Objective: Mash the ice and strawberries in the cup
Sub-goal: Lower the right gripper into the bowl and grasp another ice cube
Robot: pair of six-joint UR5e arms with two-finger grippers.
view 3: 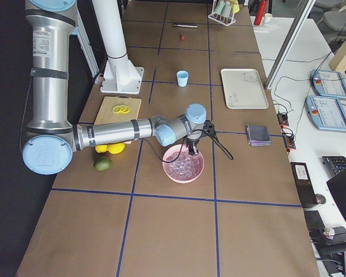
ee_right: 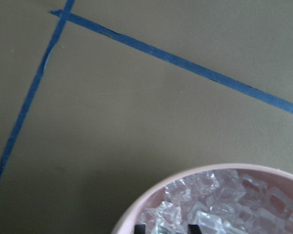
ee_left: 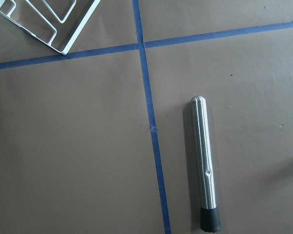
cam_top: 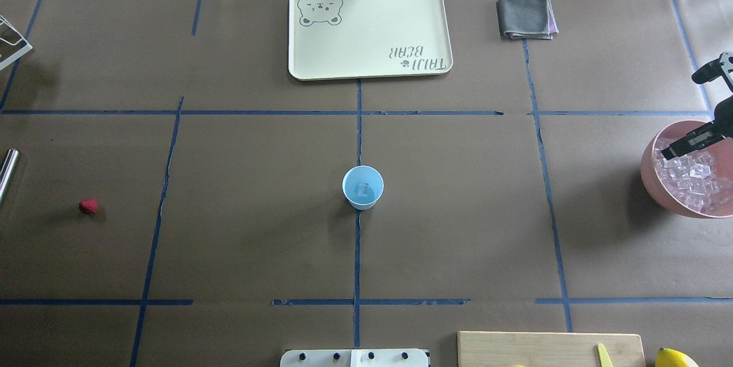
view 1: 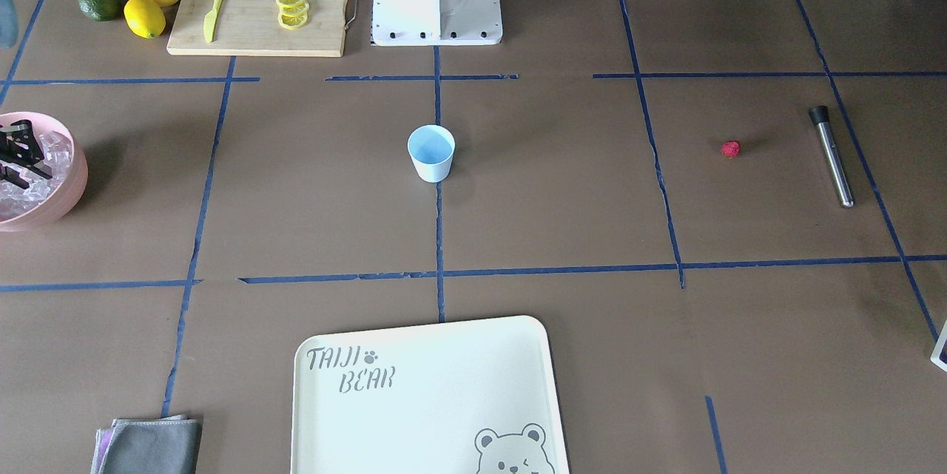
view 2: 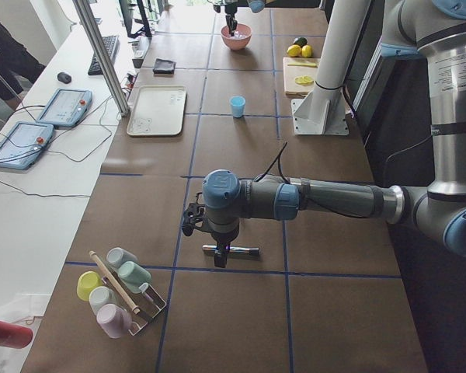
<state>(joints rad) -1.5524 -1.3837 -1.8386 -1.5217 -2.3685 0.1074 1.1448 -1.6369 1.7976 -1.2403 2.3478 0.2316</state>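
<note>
Cup: light blue, plain, tapered, upright on the centre tape line of the brown surface. One clear ice cube lies in its bottom.

Strawberry: small, red, bumpy, lying alone well off toward the robot's left. A steel muddler with a black tip lies further out that way.

Rest of the ice is heaped in a pink bowl far to the robot's right.

Bare surface all round the cup. Nearest things are a cream tray across from the robot and a wooden board with lemon slices on it, both well apart from the cup. A grey cloth sits near the far edge.

Tray print reads "TAIJI BEAR", with a bear face.

Right jaws: down in the bowl, tips apart among the ice. Whether a cube sits pinched between them is unclear.

Left jaws: hang over the muddler, seen only from the side camera. Cannot tell if they are open or closed.
</note>
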